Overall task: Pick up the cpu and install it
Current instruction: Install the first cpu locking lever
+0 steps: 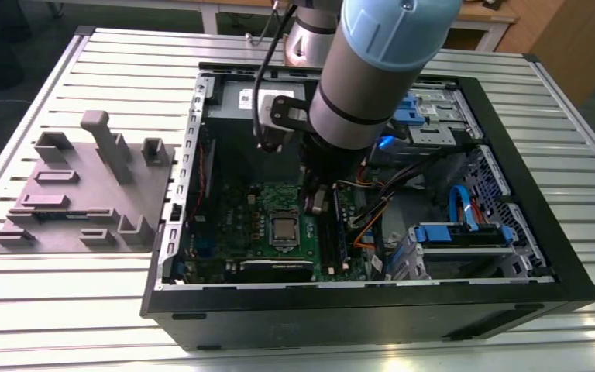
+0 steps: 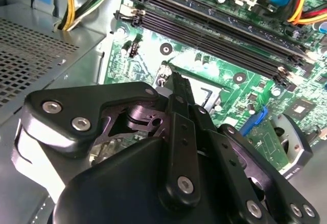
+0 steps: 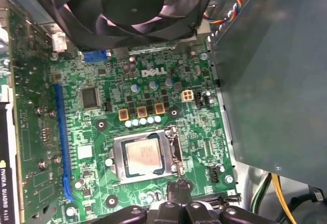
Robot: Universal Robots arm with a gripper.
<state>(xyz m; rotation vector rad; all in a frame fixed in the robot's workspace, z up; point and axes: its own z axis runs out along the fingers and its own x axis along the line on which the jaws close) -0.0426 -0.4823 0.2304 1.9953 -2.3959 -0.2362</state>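
Note:
The cpu (image 1: 282, 227) (image 3: 144, 155) is a small square chip with a silver metal top. It lies flat in the socket in the middle of the green motherboard (image 1: 266, 198) (image 3: 97, 132), inside the open computer case (image 1: 370, 310). My gripper (image 1: 318, 203) (image 3: 180, 187) (image 2: 177, 83) hangs inside the case just above the board. It is beside the socket, toward the exterior view's right. Its black fingers are shut together with nothing between them, and they do not touch the chip.
A grey moulded plate (image 1: 80, 194) with upright blocks lies outside the case at the exterior view's left. Near the gripper are memory slots (image 2: 214, 25), a black fan (image 3: 127, 4), a grey metal box (image 3: 271, 81), coloured cables (image 1: 375, 205) and blue drive bays (image 1: 463, 232).

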